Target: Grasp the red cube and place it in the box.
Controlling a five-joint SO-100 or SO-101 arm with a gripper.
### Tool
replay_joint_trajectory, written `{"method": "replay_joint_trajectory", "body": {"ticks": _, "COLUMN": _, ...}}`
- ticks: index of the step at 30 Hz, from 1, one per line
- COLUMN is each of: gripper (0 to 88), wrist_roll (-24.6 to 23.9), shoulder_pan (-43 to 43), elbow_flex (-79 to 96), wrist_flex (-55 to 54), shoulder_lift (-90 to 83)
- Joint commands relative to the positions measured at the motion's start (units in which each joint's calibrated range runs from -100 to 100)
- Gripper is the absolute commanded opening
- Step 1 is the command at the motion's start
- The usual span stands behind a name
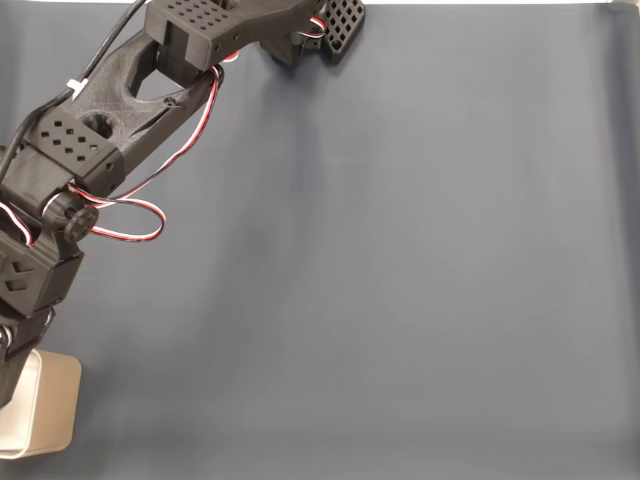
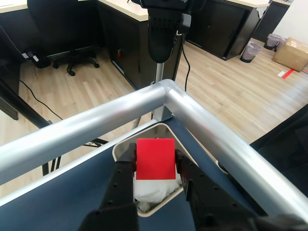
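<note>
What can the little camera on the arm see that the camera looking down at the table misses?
Wrist view alone: the red cube clamped in the claw above the box, shiny metal rails at the table corner, and the office floor with a chair behind. Fixed view alone: part of the black arm with its red and white wires, over a wide dark cloth. Both show the beige box at the table's edge.

no readable text, labels, numbers or signs anywhere
</note>
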Motion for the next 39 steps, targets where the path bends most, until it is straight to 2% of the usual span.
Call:
{"method": "replay_joint_trajectory", "body": {"ticks": 1, "gripper": 25.2, "wrist_roll": 0.00, "shoulder_pan": 0.76, "elbow_flex": -3.69, "wrist_flex": 0.36, "shoulder_lift": -1.80}}
{"method": "replay_joint_trajectory", "body": {"ticks": 4, "gripper": 30.9, "wrist_roll": 0.10, "shoulder_pan": 0.83, "elbow_flex": -3.69, "wrist_flex": 0.68, "shoulder_lift": -1.98}}
{"method": "replay_joint_trajectory", "body": {"ticks": 8, "gripper": 33.3, "wrist_roll": 0.15, "shoulder_pan": 0.90, "elbow_flex": -3.87, "wrist_flex": 0.60, "shoulder_lift": -2.15}}
{"method": "replay_joint_trajectory", "body": {"ticks": 39, "gripper": 33.2, "wrist_roll": -1.03, "shoulder_pan": 1.39, "elbow_flex": -4.05, "wrist_flex": 0.19, "shoulder_lift": -2.41}}
